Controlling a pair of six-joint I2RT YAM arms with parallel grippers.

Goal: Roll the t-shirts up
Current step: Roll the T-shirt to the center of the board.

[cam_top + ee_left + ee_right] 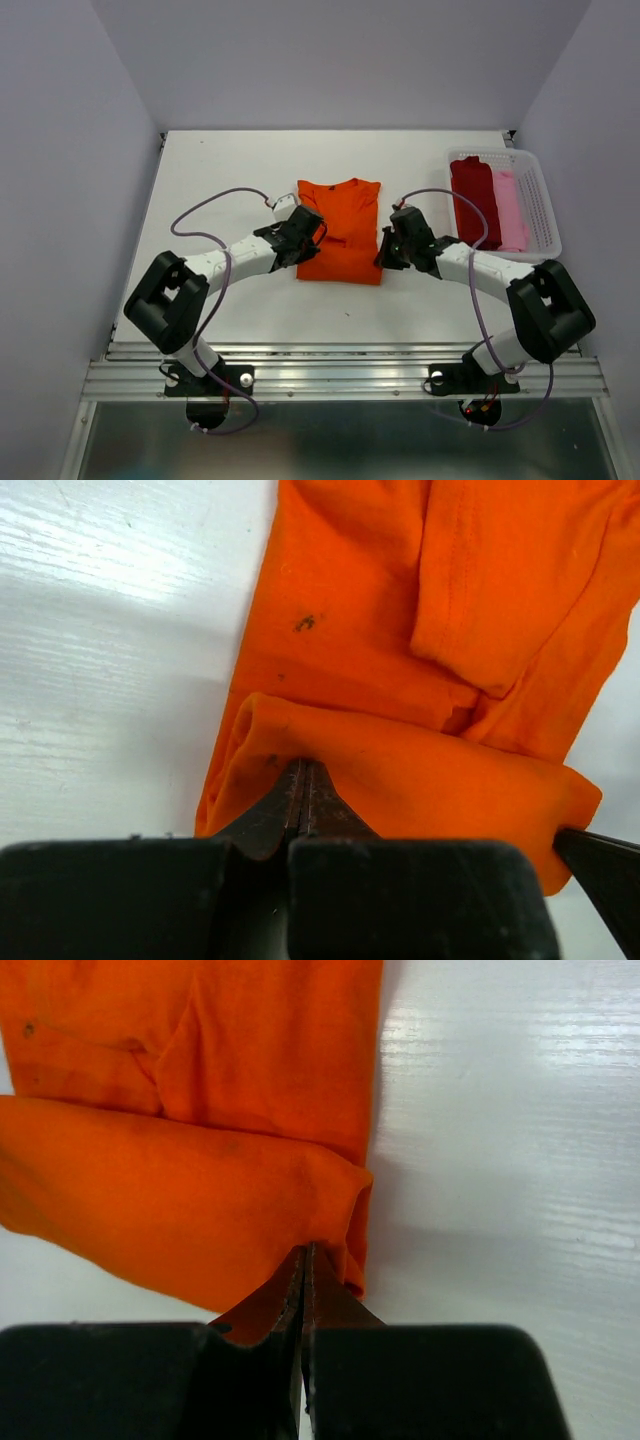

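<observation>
A folded t-shirt (340,225) lies at the middle of the worktop (220,170), its collar end toward the far side. Its near hem is turned up and over, so that it rests on the cloth just behind it. The left gripper (312,238) sits at the left end of that turned hem and the right gripper (386,250) at the right end, each with its jaws pressed together on the cloth. A basket (540,200) stands on the worktop to the right, by the right edge, apart from the folded t-shirt. In it two more shirts lie side by side and touching: the inner t-shirt (470,195) on the left, the outer t-shirt (510,205) on the right.
</observation>
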